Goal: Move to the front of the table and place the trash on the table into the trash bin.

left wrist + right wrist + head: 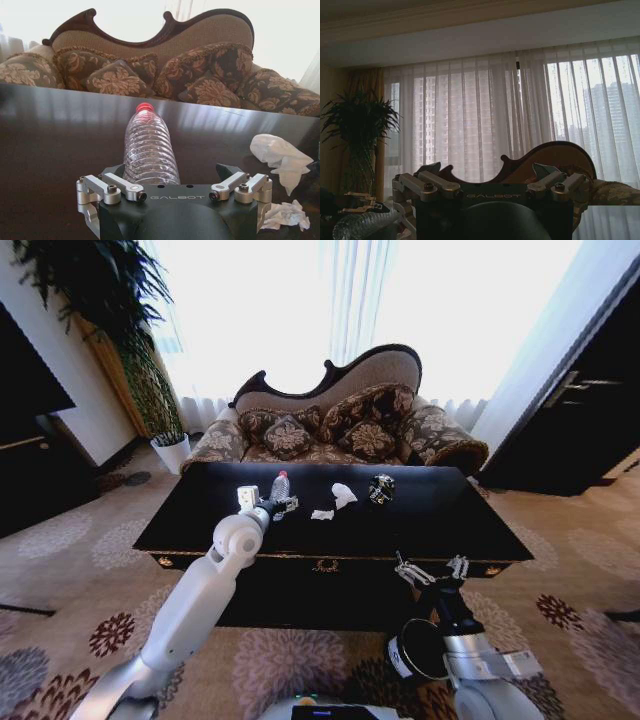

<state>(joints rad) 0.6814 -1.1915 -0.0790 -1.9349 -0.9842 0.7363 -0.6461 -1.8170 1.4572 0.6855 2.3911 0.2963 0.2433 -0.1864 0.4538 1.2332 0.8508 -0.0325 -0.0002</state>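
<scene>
Trash lies on the glossy black table (190, 515): a ribbed clear bottle (148, 150) with a red cap rests between my left gripper's (172, 187) spread fingers, crumpled white paper (280, 156) beside them. My right gripper (432, 570), open, hangs above the black bin (415, 650).

Head view looks down from above onto the table (330, 530) and sofa (340, 420). Left wrist view skims the tabletop closely, facing that sofa. Right wrist view faces curtains (485, 120).
</scene>
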